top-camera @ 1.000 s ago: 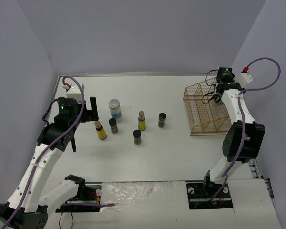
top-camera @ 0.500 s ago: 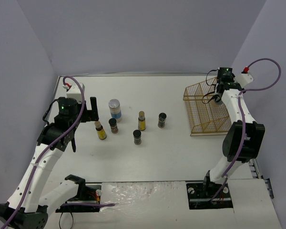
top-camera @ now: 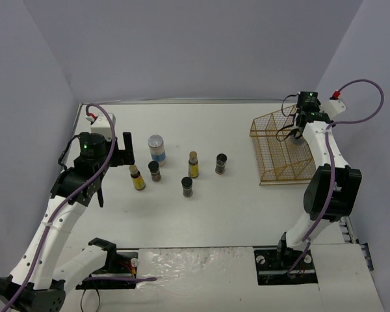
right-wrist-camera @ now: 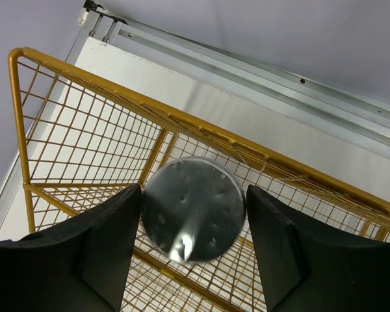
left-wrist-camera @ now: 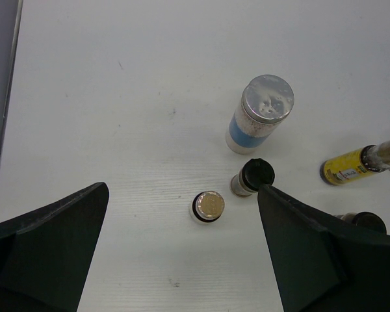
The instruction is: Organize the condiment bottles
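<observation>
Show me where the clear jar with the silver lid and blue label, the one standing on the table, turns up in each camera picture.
Top external: blue-label jar stands left of centre, farthest back among the bottles.
Left wrist: upper right of centre, seen from above.
Right wrist: not in it.
Shared landmark: the black-capped jar just in front of it.

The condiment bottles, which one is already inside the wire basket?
The silver-lidded jar between the right arm's jaws sits inside the yellow wire basket; the others stand on the table.

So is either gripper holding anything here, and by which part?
The left gripper is open and empty. The right gripper flanks a silver-lidded jar in the wire basket; contact cannot be told.
</observation>
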Controlling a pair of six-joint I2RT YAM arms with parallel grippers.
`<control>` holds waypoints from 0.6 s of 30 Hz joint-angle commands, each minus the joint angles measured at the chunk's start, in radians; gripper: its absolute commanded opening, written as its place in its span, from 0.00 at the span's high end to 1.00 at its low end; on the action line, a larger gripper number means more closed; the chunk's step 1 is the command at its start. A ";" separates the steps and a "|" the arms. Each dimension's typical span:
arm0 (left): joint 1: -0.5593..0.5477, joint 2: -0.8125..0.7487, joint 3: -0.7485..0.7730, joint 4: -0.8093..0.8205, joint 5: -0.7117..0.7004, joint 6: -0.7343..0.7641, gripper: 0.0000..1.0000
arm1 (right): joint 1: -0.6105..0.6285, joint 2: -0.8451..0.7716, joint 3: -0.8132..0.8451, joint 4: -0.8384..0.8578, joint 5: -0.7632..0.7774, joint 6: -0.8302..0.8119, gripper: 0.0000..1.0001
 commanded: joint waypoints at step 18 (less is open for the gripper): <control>-0.005 -0.017 0.016 0.062 0.001 -0.007 0.03 | 0.010 -0.163 0.070 0.052 -0.089 -0.138 0.14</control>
